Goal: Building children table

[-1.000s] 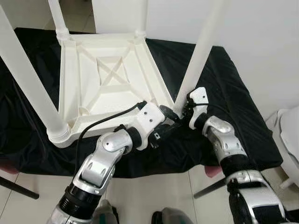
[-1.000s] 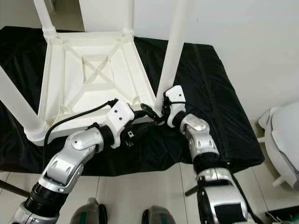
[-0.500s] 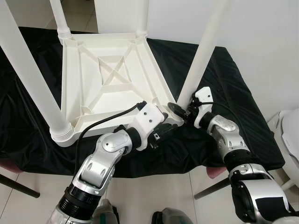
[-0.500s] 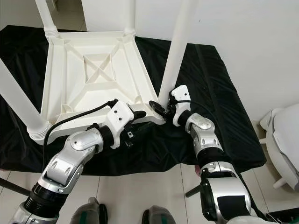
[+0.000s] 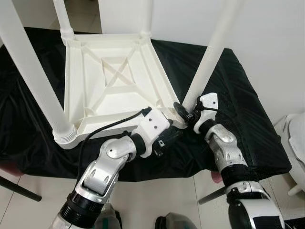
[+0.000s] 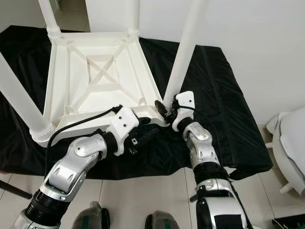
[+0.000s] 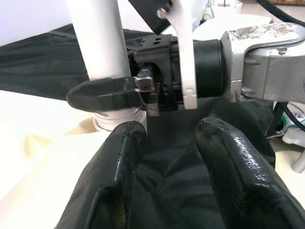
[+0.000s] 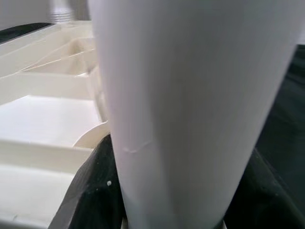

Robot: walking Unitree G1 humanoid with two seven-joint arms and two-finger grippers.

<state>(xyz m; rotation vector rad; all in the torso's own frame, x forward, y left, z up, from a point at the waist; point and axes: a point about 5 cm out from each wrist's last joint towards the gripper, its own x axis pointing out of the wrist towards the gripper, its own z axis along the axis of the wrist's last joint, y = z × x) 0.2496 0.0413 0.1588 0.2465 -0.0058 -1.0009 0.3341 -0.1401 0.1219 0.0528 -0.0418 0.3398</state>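
The white plastic children's table (image 5: 112,81) lies upside down on a black cloth, with its legs pointing up. My right gripper (image 5: 187,110) is at the base of the near right leg (image 5: 209,57), shut on it. That leg (image 8: 190,105) stands between its black fingers (image 8: 90,191). My left gripper (image 5: 174,133) hovers low at the table's near right corner, just short of that leg's socket. Its fingers (image 7: 119,157) are open, with black cloth showing between them. Beyond them one right finger (image 7: 102,93) crosses the leg (image 7: 97,38).
The black cloth (image 5: 248,109) covers the whole work surface and hangs over its near edge. A thick near left leg (image 5: 33,76) rises close to my left arm. A white rounded object (image 5: 295,138) stands on the tiled floor at the right.
My right forearm has swung inward and its wrist has turned around the base of the near right leg. The left gripper has stayed by the table corner. The camera has shifted slightly.
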